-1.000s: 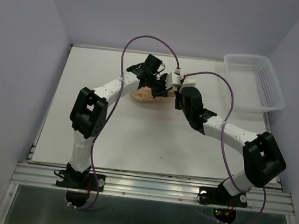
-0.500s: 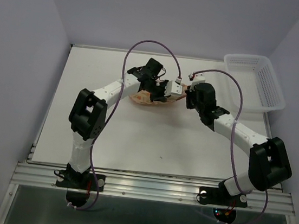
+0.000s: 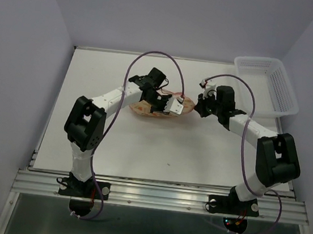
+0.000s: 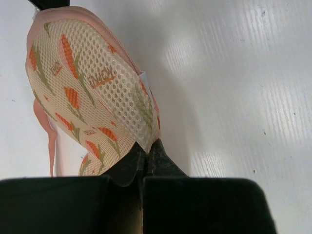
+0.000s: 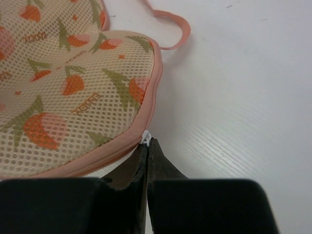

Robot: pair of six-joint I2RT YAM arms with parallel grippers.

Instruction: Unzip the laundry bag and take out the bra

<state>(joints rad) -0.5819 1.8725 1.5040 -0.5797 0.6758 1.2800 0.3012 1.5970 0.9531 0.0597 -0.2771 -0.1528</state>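
The right gripper [image 5: 147,145] is pinched shut on the white zip pull [image 5: 145,137], barely showing at its tips; the laundry bag [image 5: 73,92] spreads up-left from there. The left gripper [image 4: 146,148] clamps the bag's mesh edge, the lobe rising above. The bag's inside is hidden.

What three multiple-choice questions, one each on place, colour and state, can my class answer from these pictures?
1. Where does the white basket stand?
A. far right corner of the table
B. near left corner
C. between the arm bases

2. What colour is the laundry bag's zip edging?
A. blue
B. pink
C. black

3. How is the right end effector?
A. spread wide above the bag
B. shut at the white zip pull
C. holding the basket

Answers: 1 A, top view shows it there; 2 B, right wrist view shows a pink rim; 3 B, its fingers meet at the pull.
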